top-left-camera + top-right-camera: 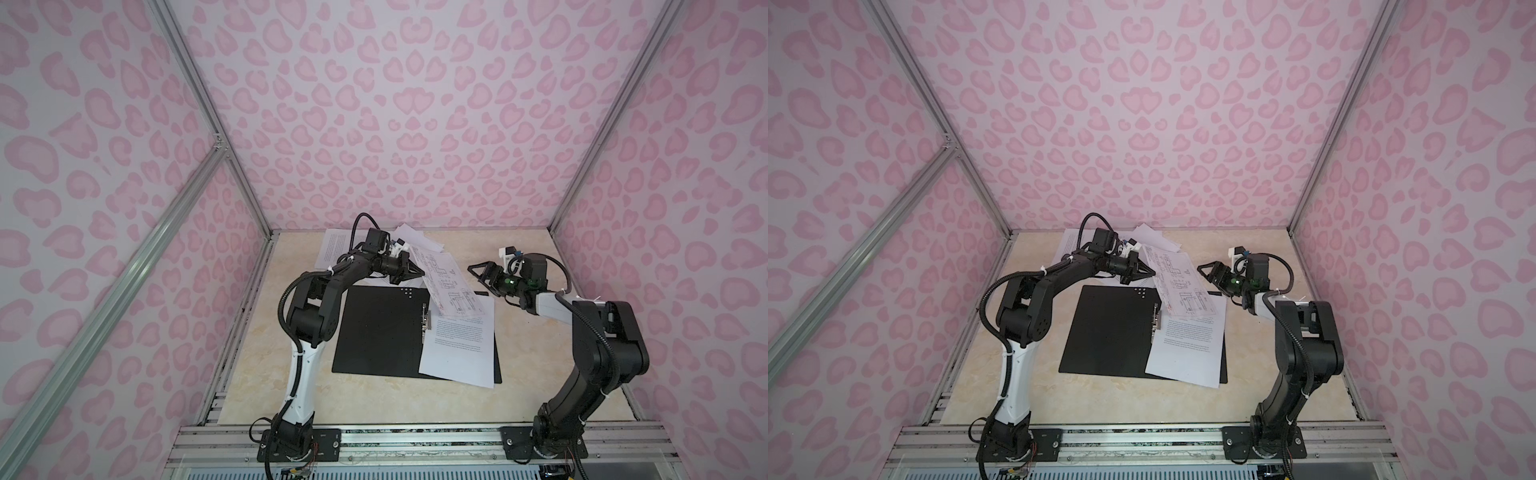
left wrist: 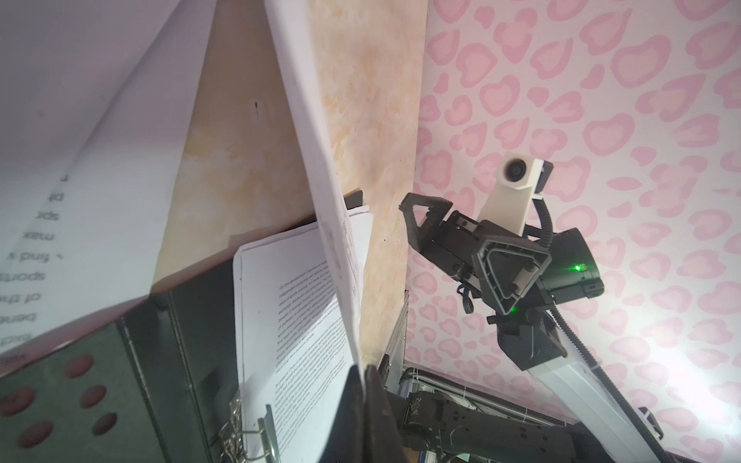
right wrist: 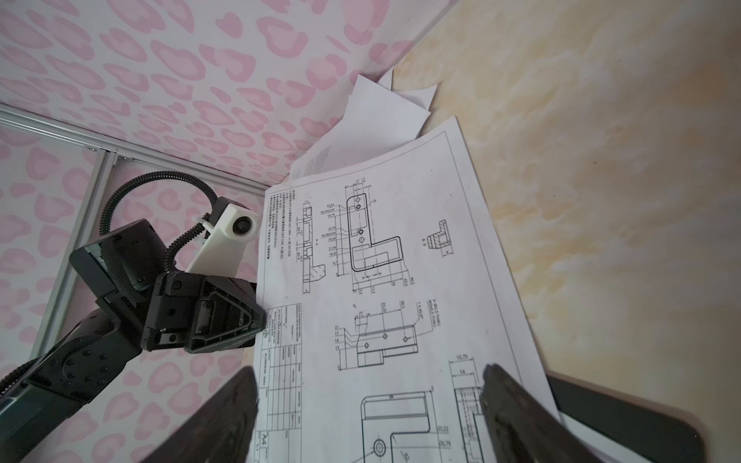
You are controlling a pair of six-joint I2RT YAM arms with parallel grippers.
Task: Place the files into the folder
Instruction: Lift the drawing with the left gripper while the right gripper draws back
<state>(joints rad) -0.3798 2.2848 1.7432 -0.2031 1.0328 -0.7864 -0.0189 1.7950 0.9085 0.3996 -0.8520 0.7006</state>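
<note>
The folder (image 1: pixel 374 332) (image 1: pixel 1108 332) lies open on the table, black inside up, its metal clip (image 1: pixel 424 322) along the spine. Text files (image 1: pixel 461 349) (image 2: pixel 296 300) rest on its right half. My left gripper (image 1: pixel 422 272) (image 1: pixel 1152 273) (image 2: pixel 365 366) is shut on the edge of the drawing sheet (image 1: pixel 451 286) (image 2: pixel 316 140) (image 3: pixel 381 260), holding it raised and tilted over the folder's far right corner. My right gripper (image 1: pixel 473 270) (image 1: pixel 1202 268) (image 3: pixel 369 385) hangs open just right of that sheet, nothing between its fingers.
More loose sheets (image 1: pixel 332 245) (image 3: pixel 381 116) lie at the back of the table behind the left arm, near the rear wall. Pink patterned walls close in three sides. A metal rail (image 1: pixel 415 436) runs along the front by both arm bases.
</note>
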